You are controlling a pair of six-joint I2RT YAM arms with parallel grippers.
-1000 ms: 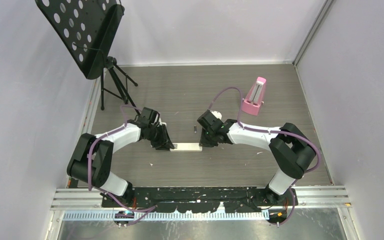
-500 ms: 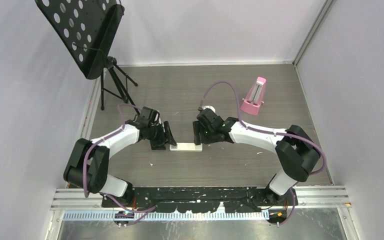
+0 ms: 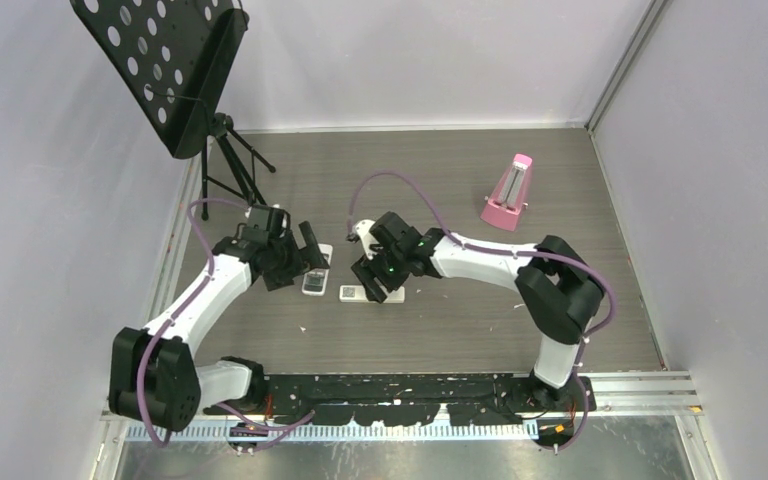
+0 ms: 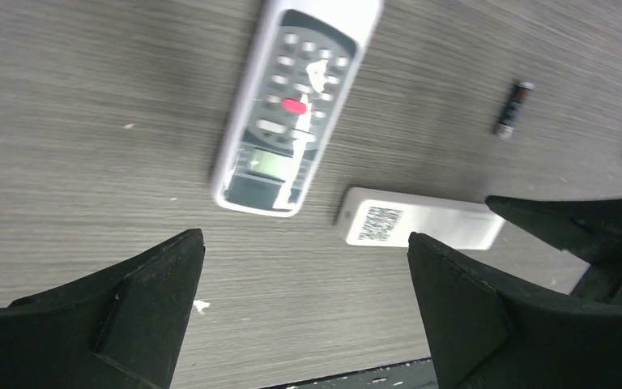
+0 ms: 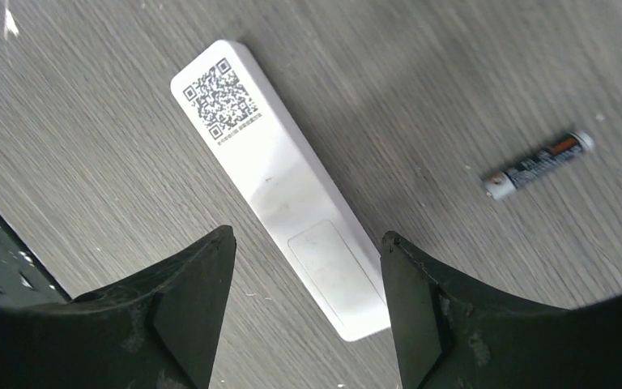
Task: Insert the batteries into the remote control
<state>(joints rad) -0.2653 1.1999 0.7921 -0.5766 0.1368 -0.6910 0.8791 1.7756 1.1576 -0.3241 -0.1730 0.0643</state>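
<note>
Left tool (image 4: 304,243): jaws apart, holding nothing. The remote control (image 4: 291,105) lies face up on the bench (image 4: 89,121), just ahead of it. Right tool (image 5: 308,239): jaws apart, straddling a slim white remote (image 5: 267,170), with one battery (image 5: 538,166) ahead to its right.

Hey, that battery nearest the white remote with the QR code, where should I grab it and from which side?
Probably grip the battery at mid-body, from straight above, closing across its narrow width. It lies flat on the table, apart from the QR-code remote, so its long sides are free and its ends tiny.
</note>
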